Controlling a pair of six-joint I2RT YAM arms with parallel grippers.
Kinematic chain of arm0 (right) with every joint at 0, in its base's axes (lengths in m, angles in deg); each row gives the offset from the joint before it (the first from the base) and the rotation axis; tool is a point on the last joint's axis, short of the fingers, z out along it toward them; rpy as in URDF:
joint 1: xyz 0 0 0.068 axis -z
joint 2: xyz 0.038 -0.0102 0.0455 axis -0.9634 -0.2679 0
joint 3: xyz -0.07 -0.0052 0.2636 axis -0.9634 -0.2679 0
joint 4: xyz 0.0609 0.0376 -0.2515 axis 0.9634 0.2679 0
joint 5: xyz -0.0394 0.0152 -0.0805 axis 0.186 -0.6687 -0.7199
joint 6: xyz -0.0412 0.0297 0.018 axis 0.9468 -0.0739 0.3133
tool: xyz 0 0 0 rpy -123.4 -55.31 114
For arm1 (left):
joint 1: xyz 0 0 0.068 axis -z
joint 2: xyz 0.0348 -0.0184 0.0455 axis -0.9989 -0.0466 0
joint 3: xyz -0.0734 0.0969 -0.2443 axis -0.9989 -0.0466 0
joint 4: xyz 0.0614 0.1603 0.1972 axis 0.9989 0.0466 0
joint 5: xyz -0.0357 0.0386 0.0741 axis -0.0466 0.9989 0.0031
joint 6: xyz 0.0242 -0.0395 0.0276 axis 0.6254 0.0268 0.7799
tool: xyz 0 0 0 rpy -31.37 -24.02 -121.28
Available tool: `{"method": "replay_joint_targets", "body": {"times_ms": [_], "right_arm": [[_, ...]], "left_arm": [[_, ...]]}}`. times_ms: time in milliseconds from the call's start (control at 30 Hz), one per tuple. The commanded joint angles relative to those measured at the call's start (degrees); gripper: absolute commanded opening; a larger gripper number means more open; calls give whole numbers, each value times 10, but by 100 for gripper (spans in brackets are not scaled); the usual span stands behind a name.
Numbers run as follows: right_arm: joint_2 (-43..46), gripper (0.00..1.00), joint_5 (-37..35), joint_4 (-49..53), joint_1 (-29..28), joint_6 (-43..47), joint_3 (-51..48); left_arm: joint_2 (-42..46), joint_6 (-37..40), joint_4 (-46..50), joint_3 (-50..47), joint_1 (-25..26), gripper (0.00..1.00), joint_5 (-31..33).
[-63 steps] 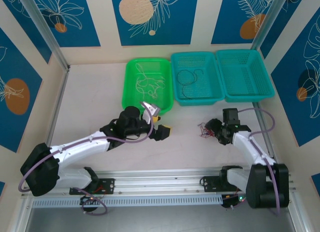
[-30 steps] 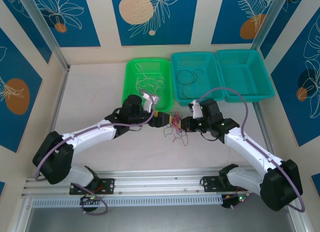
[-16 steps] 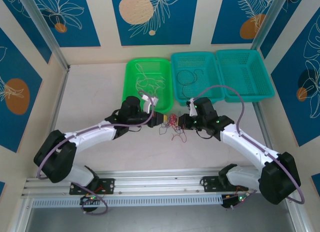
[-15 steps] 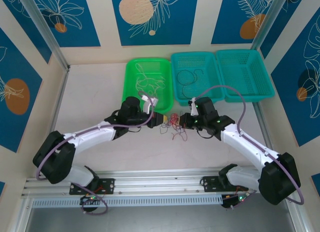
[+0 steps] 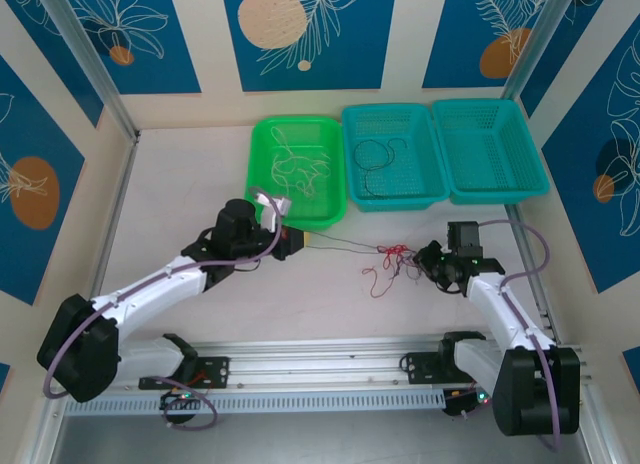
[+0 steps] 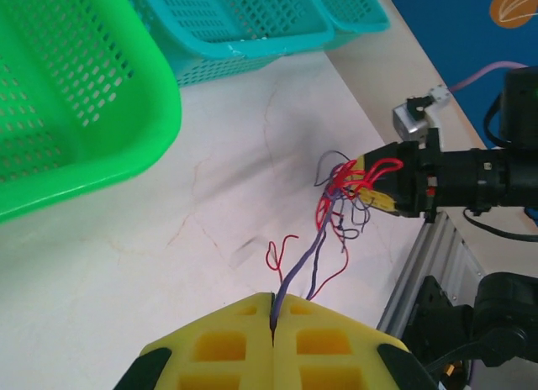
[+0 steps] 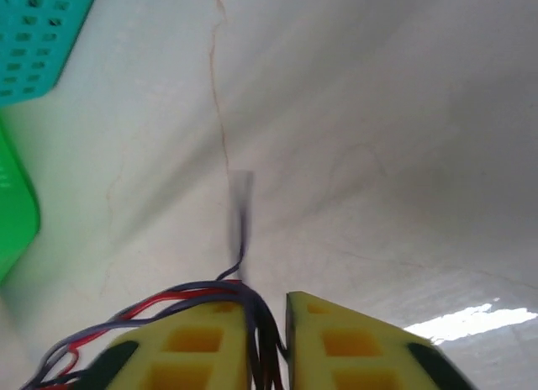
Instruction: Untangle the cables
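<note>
Top external: the left hand (image 5: pixel 291 243), just beside the green basket's (image 5: pixel 256 174) near edge, is pinched tight on one strand of the cables (image 5: pixel 392 255). The red-and-dark tangle sits over the bench (image 5: pixel 180 194), right of that basket. The right hand (image 5: pixel 429 265), beyond the tangle, is narrowly parted with strands in the gap; whether it grips them I cannot tell.

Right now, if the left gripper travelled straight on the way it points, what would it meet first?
Probably the tangle of red and dark cables, with the right gripper just behind it; depth is unclear.
</note>
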Motion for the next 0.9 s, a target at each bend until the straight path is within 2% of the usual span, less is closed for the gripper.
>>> {"method": "replay_joint_targets", "body": {"times_ms": [0,133,167,300,400,600,700,867], "right_arm": [[-18,38,20,0,-11,-1,-1],[-25,47,63,-1,-58,48,42],[-25,48,58,1,-79,62,54],[-29,64,-2,4,-182,98,90],[-53,65,-35,-19,-248,101,102],[-172,64,-85,-51,-337,63,162],[-241,64,-130,-46,-355,23,198],[-313,63,-131,-97,-368,11,230]], "left_arm": [[-16,14,-44,14,-4,0,-52],[-29,19,-48,20,11,0,-50],[-35,20,-45,21,13,0,-48],[-52,14,-13,23,17,0,-2],[-58,8,-2,19,17,0,15],[-44,1,4,1,17,0,51],[-20,7,14,-16,18,0,71],[37,7,28,-63,17,0,97]]}}
